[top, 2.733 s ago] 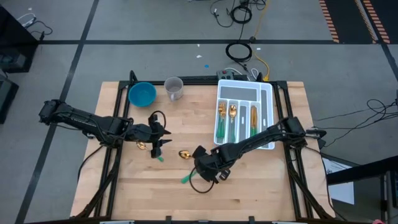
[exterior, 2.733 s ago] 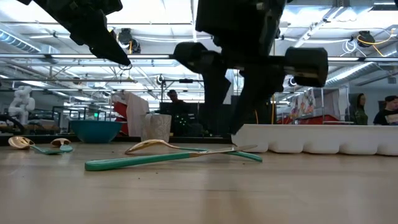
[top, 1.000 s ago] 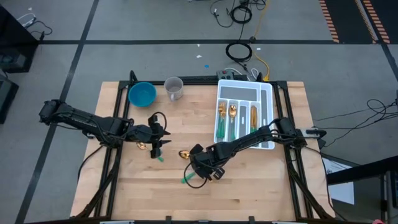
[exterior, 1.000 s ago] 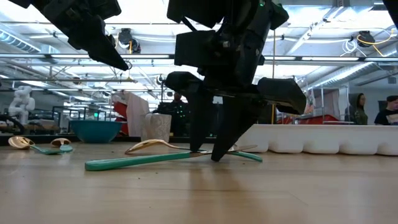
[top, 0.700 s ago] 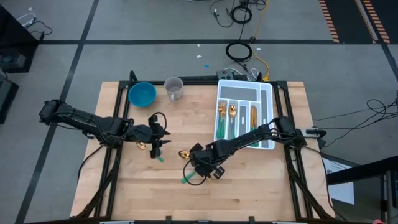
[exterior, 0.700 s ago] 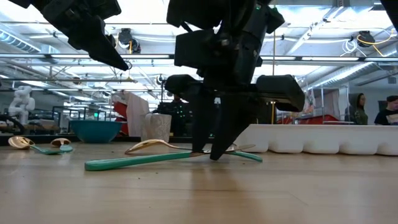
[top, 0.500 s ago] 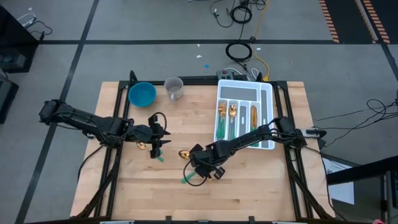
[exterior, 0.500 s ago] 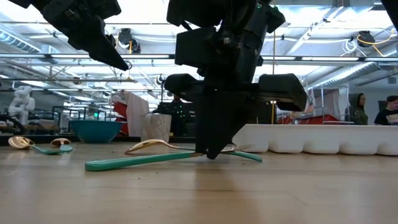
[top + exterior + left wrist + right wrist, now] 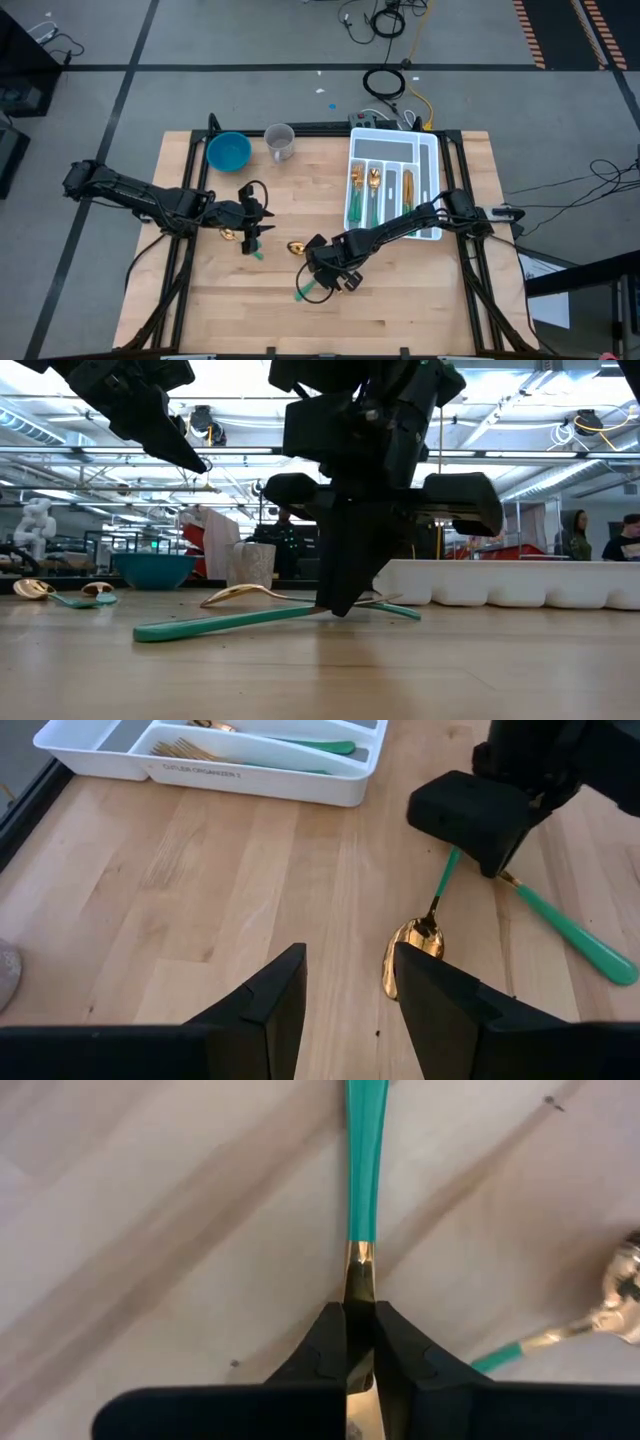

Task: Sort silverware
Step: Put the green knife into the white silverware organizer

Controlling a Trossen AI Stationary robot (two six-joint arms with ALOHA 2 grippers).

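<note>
Green-handled piece (image 9: 306,289) w/ gold neck lies low-centre of high view, handle end toward bottom-left, gold end pinched betw. closed right gripper (image 9: 328,276) fingers; in low view (image 9: 215,623) handle slants slightly, gold end raised. Gold spoon (image 9: 296,247) w/ green handle sits just above-left of it, bowl down; another gold spoon (image 9: 228,235) plus a green handle tip (image 9: 257,254) left of centre, partly hidden under the arm there. Sorted pcs (image 9: 366,194) lie lengthwise in tray slots upper right, gold heads up-frame, green handles down-frame.
</note>
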